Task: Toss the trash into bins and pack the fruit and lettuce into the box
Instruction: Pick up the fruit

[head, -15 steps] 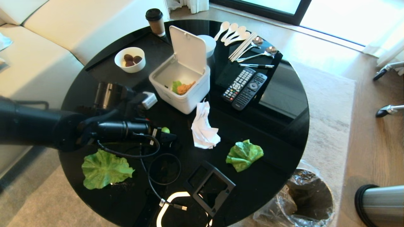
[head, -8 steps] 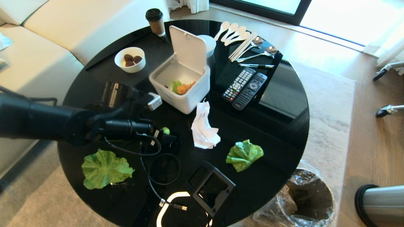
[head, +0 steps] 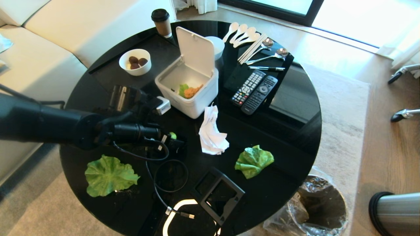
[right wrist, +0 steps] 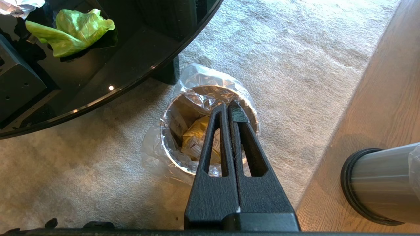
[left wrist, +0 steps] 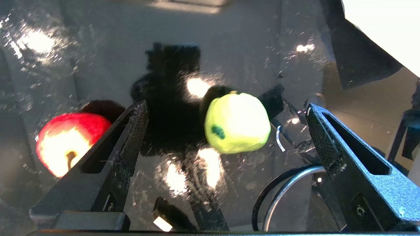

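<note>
Left gripper (left wrist: 226, 131): we are seeing its jaws standing wide apart around the green apple (left wrist: 237, 122), untouched, near the round black table's (head: 288, 131) middle; red apple (left wrist: 67, 141) lying beside.

Right gripper (right wrist: 228, 109): closed, held away from the bins (right wrist: 170, 131).

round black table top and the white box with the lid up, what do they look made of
Round black table top: likely glass or high-gloss lacquer; it mirrors the window light and the things on it. White rectangular box with hinged lid: looks like moulded plastic, smooth and matte, with rounded corners.
</note>
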### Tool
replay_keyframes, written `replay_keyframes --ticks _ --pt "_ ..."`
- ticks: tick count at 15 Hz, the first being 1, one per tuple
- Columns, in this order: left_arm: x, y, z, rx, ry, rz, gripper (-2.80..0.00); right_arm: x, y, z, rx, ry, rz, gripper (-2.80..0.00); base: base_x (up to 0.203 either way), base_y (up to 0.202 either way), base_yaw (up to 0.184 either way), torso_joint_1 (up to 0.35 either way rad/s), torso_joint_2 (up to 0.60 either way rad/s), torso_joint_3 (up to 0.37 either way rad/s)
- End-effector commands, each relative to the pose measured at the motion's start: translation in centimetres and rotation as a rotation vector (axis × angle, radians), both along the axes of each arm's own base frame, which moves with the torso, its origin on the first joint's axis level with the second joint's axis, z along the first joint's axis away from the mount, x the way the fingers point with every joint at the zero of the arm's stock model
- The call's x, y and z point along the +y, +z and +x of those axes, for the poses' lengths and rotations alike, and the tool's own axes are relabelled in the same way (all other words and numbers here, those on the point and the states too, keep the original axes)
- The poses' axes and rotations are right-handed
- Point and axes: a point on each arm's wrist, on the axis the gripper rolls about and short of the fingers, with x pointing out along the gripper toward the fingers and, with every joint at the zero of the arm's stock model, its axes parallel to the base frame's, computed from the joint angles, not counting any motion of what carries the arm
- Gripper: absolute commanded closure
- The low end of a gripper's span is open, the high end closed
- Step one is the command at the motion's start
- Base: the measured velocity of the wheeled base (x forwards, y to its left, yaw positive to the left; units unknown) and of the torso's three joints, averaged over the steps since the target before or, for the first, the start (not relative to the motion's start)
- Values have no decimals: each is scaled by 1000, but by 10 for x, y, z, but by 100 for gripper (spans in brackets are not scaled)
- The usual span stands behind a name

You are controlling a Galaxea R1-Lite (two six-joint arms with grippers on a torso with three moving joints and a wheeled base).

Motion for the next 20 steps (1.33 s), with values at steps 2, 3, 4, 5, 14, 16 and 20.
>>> replay_keyframes --ticks 2,3,4,5,14,16,20 --pt "-5 -3 1 4 -14 2 -280 0 0 0 2 1 -1 0 0 0 0 0 0 0" --pt "-5 -4 2 6 -13 5 -280 0 0 0 1 1 -1 0 0 0 0 0 0 0" --pt "-6 -4 2 7 -15 5 -280 0 0 0 1 1 -1 0 0 0 0 0 0 0" --pt "-6 -4 3 7 -15 5 -280 0 0 0 1 1 -1 0 0 0 0 0 0 0" --pt "-6 -8 3 -22 -31 92 -280 0 0 0 2 1 -1 0 0 0 0 0 0 0" --pt "-6 -6 2 -26 -29 95 -280 0 0 0 1 1 -1 0 0 0 0 0 0 0" --pt "-5 -3 -1 -34 -27 101 -280 0 0 0 1 1 -1 0 0 0 0 0 0 0"
